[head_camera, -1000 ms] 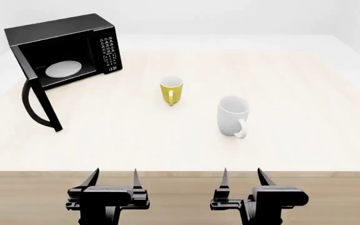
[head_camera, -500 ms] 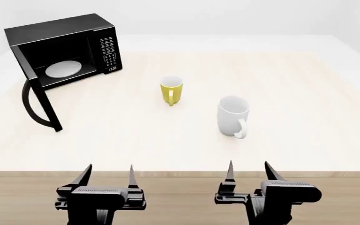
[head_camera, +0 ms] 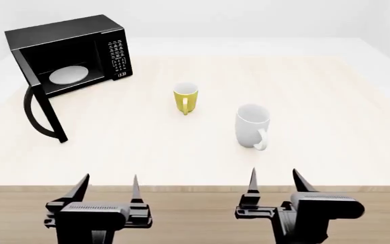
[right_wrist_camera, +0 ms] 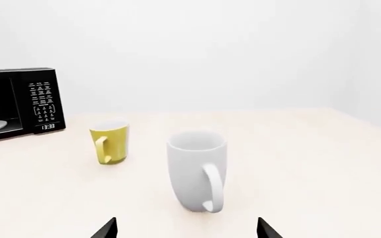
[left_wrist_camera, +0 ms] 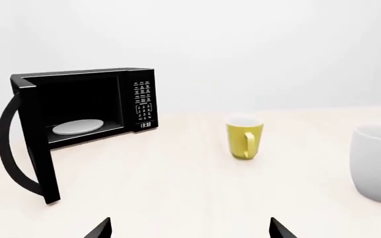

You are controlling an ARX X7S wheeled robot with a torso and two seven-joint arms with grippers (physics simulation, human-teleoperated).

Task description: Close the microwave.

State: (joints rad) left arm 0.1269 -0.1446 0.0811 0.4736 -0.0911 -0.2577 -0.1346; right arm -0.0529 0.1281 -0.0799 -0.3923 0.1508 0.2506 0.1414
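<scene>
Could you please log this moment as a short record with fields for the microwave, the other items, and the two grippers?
microwave: far left of the table, door swung wide open, white turntable plate inside
yellow mug: upright, mid-table
white mug: upright, nearer the robot than the yellow one
left gripper: open, empty, at the near table edge
right gripper: open, empty, at the near table edge
task state: door not yet closed

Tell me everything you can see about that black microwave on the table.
The microwave is a glossy black box standing upright at the far left of the pale wooden table. Its door, with a curved black handle, is swung wide open. Inside lies a white round plate. Beside the opening is a keypad with white markings and a small clock. Nothing touches it but the table; both hands are well short of it.
</scene>
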